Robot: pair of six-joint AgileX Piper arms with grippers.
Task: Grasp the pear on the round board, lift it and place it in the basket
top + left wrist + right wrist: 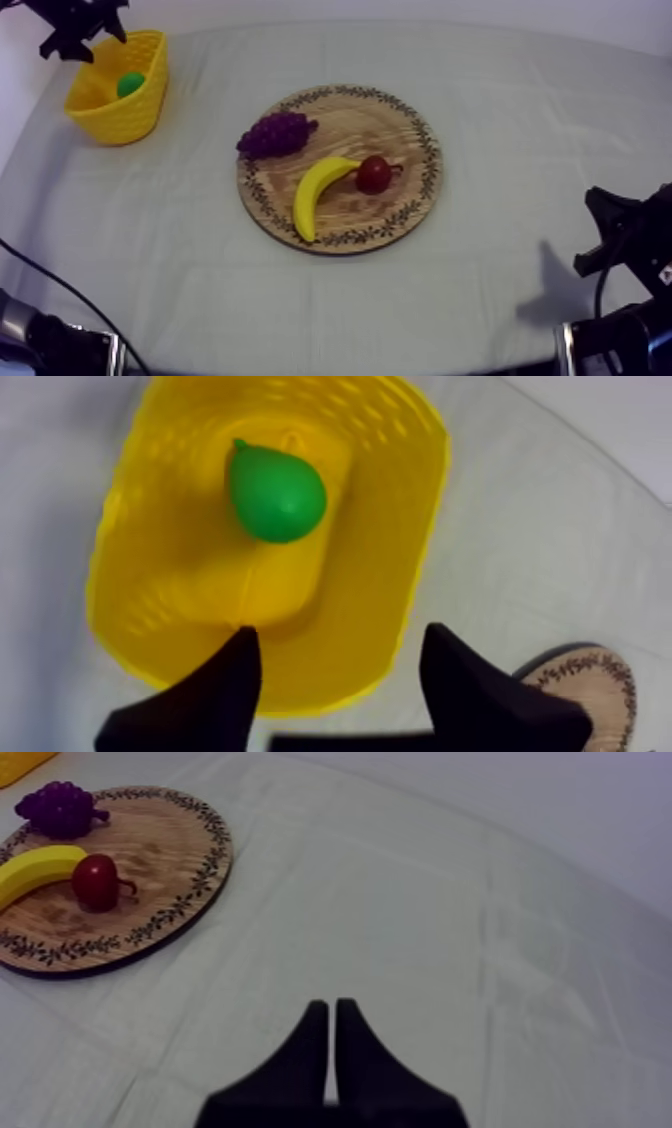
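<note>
Where our left gripper (340, 634) hangs with jaws apart and empty, we list one pear (276, 491): smooth, green, stub-stemmed, lying clear beyond the jaw tips on the floor of the yellow basket (150, 576), far left. Our right gripper (332, 1004): jaws pressed together, near right.

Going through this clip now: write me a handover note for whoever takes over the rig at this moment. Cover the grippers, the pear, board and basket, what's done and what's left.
Left gripper: open, holding nothing, hovering over the yellow basket at the table's far left.
Right gripper: shut on nothing, low at the right side, away from the wooden board.
Pear: lying inside the basket, on its floor.
Board: holds the banana, grapes and small red fruit.
Done: pear is off the board and in the basket.
Left: probably only moving the left arm away from the basket.
</note>
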